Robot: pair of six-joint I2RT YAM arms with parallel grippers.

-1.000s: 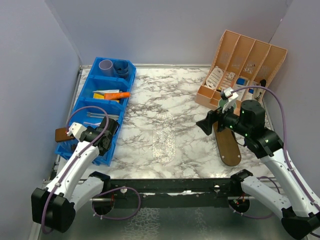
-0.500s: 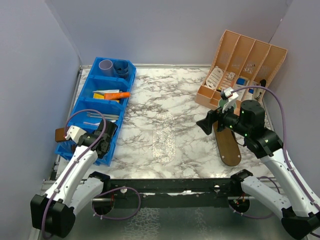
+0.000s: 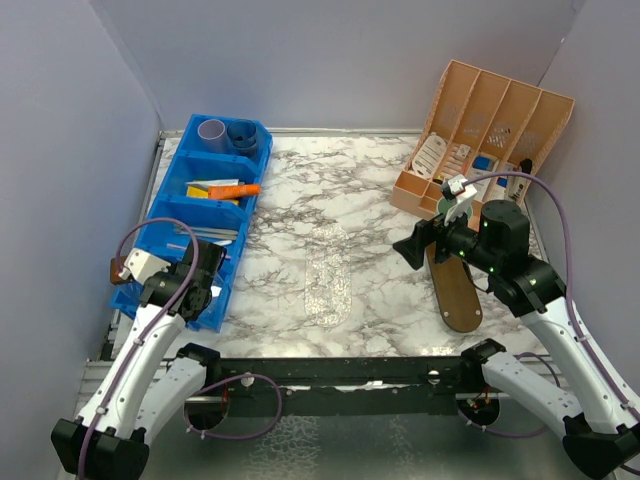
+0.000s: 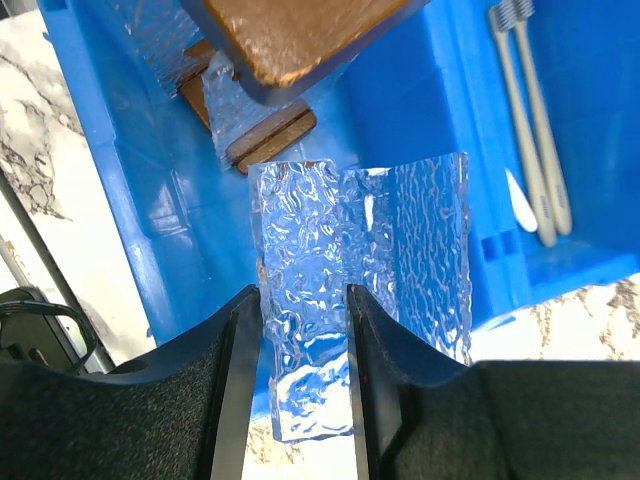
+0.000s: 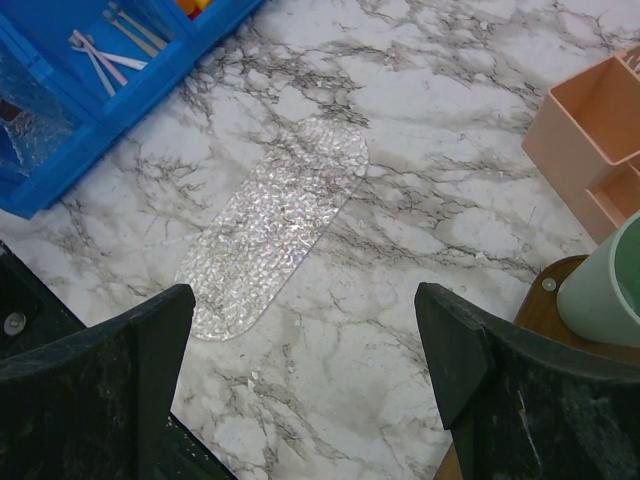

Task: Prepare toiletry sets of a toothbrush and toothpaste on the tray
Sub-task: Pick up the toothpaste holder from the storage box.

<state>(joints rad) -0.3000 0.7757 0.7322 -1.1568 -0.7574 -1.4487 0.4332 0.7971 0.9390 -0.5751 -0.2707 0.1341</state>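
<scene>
Fingers (image 4: 232, 390) of the left gripper (image 4: 303, 300) were clenched on a clear textured tray (image 4: 305, 220), one finger on each face of it. This tray stood on edge in the nearest compartment of the blue bin (image 4: 420, 90). A second clear tray (image 4: 432, 240) stood just beside it, also on edge. A brown wooden tray (image 4: 300, 30) leaned over both at the far end of the same compartment. Past a divider, two pale toothbrushes (image 4: 535, 130) lay side by side on the bin floor.

From above, a lilac cup (image 3: 211, 130) and a dark cup (image 3: 242, 134) stood next to each other in the farthest compartment of the bin. An orange tube (image 3: 235, 189) lay in the next compartment among other small tubes, reaching the bin's right wall.

The right gripper (image 3: 412, 250) hung above the marble table (image 3: 380, 190) with its jaws spread wide and nothing between them, just beside a long brown oval tray (image 3: 457, 290). A mint green cup (image 5: 605, 290) stood on the far end of that oval tray, close to the right wrist and partly hidden by it in the overhead view. Whether anything was in the cup could not be told.

A flat clear tray (image 3: 328, 272) lay in the middle of the table, well apart from both grippers. A peach organiser (image 3: 490, 110) with slanted slots sat in the back right corner, near the oval tray's far end
</scene>
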